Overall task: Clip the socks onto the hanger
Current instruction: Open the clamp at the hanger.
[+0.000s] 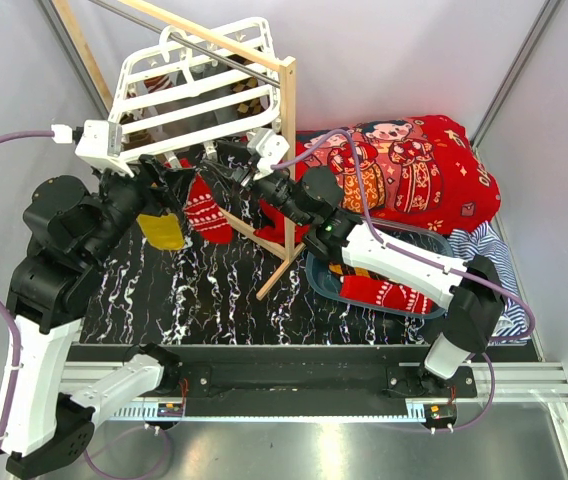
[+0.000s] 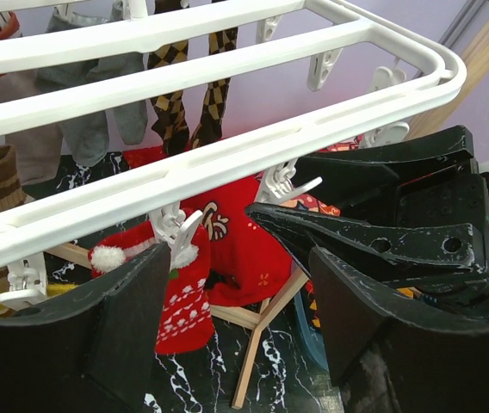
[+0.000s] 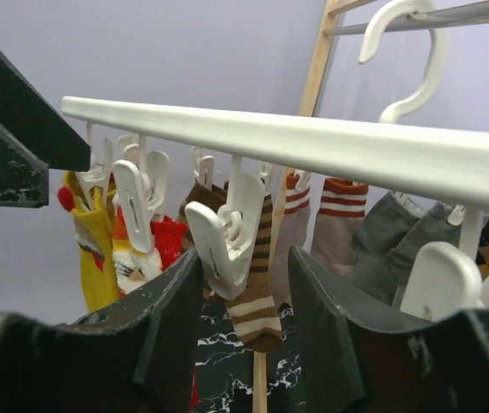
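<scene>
The right hand (image 3: 244, 258) has its fingers apart, one on each side of a white clip (image 3: 227, 228). The clip dangles from the hanger (image 3: 313, 142), whose bar runs just above the fingers; I cannot tell whether they touch the clip. Just behind it hangs a brown-and-cream striped sock (image 3: 257, 301). The left hand (image 2: 238, 267) is also spread apart, gripping nothing, under the hanger's near bar. A red sock with white marks (image 2: 184, 310) hangs beyond its fingers, above the surface (image 2: 201, 387).
</scene>
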Tool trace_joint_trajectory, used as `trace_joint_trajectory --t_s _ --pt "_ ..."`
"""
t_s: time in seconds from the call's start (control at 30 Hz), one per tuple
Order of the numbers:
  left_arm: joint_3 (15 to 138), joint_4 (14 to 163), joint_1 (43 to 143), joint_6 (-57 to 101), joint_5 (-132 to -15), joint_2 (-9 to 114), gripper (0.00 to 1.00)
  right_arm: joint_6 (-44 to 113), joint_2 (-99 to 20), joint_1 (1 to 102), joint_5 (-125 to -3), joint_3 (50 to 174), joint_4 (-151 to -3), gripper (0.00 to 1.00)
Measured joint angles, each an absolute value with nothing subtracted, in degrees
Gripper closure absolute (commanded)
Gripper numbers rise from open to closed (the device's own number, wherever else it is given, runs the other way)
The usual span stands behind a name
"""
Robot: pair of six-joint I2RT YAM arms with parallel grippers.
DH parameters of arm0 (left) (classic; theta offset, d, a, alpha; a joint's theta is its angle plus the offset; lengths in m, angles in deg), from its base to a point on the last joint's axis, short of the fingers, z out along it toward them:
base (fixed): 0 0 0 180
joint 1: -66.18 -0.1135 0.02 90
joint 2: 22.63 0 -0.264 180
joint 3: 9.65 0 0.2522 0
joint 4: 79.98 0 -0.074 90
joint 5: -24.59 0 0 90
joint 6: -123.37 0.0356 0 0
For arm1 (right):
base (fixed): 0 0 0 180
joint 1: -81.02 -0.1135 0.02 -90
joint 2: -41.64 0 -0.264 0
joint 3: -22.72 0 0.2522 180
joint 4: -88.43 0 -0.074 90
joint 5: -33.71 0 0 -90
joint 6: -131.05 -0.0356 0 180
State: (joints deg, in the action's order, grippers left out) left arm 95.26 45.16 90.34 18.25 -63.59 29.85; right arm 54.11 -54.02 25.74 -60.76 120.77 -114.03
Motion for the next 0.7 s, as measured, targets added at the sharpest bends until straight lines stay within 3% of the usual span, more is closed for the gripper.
trace_joint_trajectory --t_s 0.2,0.43,0.7 --pt "95.26 45.16 90.34 17.86 -64.92 29.88 0.30 54.11 -54.02 25.71 -60.13 120.66 -114.65 0.50" --pt "95.26 45.18 90.34 17.01 -66.58 29.88 0.30 54.15 -54.04 25.19 -58.77 119.28 -116.15 0.35" --pt "95.28 45.18 90.34 16.55 -67.22 29.85 0.30 56.60 -55.20 22.26 -49.53 117.75 -121.33 0.34"
